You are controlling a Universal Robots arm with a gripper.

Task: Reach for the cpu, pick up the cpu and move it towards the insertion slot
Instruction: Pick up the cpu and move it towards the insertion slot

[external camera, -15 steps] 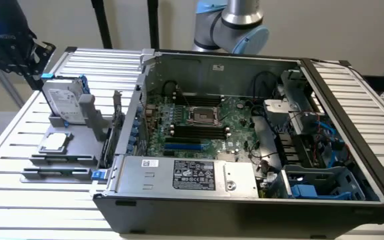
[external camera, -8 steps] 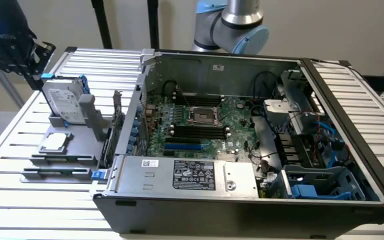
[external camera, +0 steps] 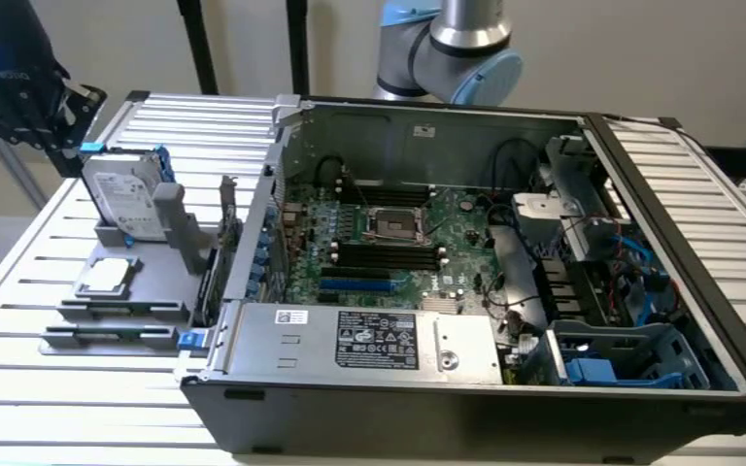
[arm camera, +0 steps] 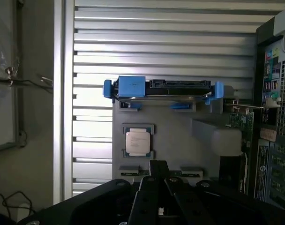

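Cpu, place: the cpu [arm camera: 138, 142] lies flat, shiny top up, in a shallow seat on the grey fixture plate [arm camera: 180, 140]. The plate rests on the slatted table [external camera: 23, 388], outside the computer case [external camera: 347, 408] and on the exterior view's left of it.
Cpu, neighbours: small grey brackets [arm camera: 138, 127] hug two opposite edges of the chip. The upright hard drive [external camera: 127, 199] stands on the same plate, just past the chip on its far side from me.
My claw: my claw [arm camera: 159, 169] hangs above the plate, apart from the chip and touching nothing I can see. It is clenched shut on nothing. It carries no cpu, since the chip sits in its seat.
Bearing, claw to cpu: the chip lies ahead of my claw tip and slightly off its centre line, between me and the hard drive. I judge that the gap to close runs forward and downward.
Long axis: none to speak of. The chip is square, with its edges in line with the plate's edges.
Insertion slot: the insertion slot [external camera: 392, 225] sits in the green board [external camera: 457, 228] inside the case. It is well apart from the chip, toward the exterior view's right, with a side of the case between them.
Stage: I judge this to be the reach, with nothing grasped yet.
Which arm: I have only one.
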